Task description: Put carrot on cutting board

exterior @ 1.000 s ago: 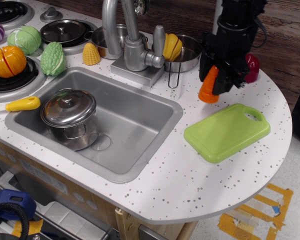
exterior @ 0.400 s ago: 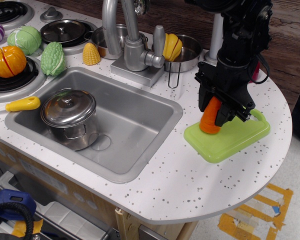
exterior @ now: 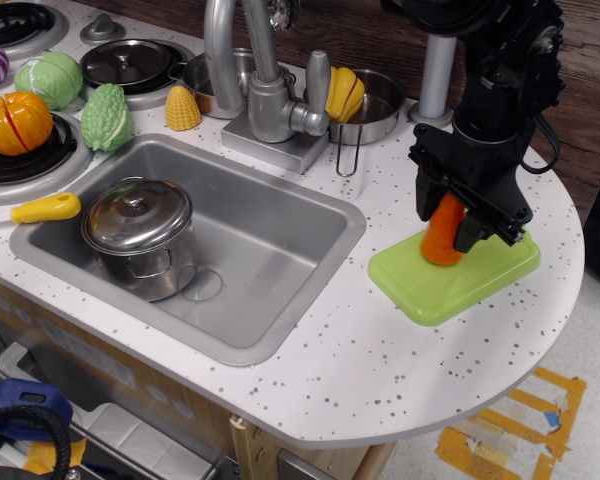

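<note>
The lime-green cutting board (exterior: 435, 285) lies on the speckled counter to the right of the sink. My black gripper (exterior: 450, 225) hangs over the board's middle and is shut on the orange carrot (exterior: 443, 233). The carrot stands upright between the fingers, with its lower end at or just above the board's surface; I cannot tell if it touches. The gripper and arm hide the board's far corner with the handle hole.
A steel sink (exterior: 280, 260) holds a lidded pot (exterior: 138, 222). A faucet (exterior: 255, 85) stands behind it. A grey post (exterior: 435, 75) rises behind the board. Toy vegetables and pans sit at the back left. The counter's rounded edge (exterior: 570, 270) is close to the board's right.
My gripper moved right and down with the carrot, from the counter behind the board to over the board's middle.
</note>
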`<state>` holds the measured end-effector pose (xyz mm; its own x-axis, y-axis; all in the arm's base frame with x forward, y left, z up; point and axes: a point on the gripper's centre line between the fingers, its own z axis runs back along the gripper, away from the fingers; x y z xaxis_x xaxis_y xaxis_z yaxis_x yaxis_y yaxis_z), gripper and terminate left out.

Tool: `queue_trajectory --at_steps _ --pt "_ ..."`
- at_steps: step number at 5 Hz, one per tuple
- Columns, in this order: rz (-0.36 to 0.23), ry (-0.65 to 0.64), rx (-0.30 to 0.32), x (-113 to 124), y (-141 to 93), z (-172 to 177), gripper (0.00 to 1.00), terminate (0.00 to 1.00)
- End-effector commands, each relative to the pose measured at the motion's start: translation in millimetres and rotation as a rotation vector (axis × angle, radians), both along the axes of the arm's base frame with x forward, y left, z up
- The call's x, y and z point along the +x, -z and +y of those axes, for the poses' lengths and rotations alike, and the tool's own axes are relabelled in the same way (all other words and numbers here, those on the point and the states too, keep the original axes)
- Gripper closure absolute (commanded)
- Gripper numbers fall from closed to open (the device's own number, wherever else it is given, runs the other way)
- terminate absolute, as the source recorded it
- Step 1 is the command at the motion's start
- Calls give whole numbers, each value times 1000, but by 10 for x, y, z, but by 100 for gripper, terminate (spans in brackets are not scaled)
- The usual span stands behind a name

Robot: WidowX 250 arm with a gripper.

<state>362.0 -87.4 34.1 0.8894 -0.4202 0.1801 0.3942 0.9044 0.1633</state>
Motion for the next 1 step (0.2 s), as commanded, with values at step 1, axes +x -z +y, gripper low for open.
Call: queue_trajectory --at_steps 1 --pt "-92 2 -26 80 -298 -41 0 100"
